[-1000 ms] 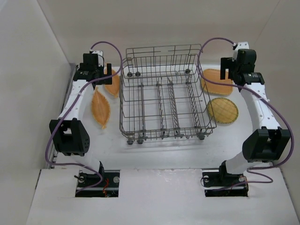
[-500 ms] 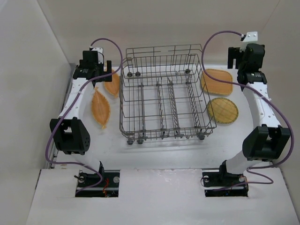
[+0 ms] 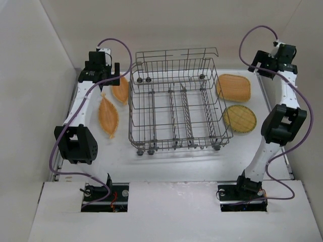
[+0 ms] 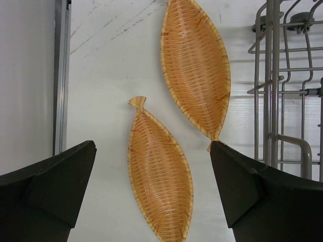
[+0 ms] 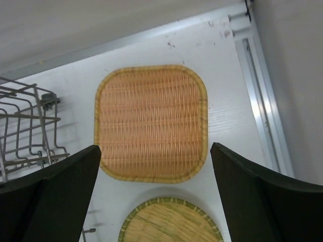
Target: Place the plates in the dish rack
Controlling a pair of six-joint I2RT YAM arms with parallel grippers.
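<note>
A white desk [image 3: 166, 164] between pale walls [image 3: 30, 75] carries everything. At the left, the left fingers [image 4: 50, 186] hang spread apart above two leaf-shaped woven plates [image 4: 160, 176] [image 4: 196, 65] lying flat just beside the dish rack [image 4: 270, 101] in the middle. Right of the rack lie a rounded-square plate [image 5: 151, 123] and a round plate [image 5: 169, 222], and the right fingers [image 5: 50, 201] hang apart, gripping nothing, above the square one.

Between the wide-apart fingers [image 4: 45, 186] lie two leaf-shaped plates [image 4: 160, 181], beside the dish rack [image 4: 275, 75].

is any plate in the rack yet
No, the rack holds nothing; two plates lie left of it and two right of it.
</note>
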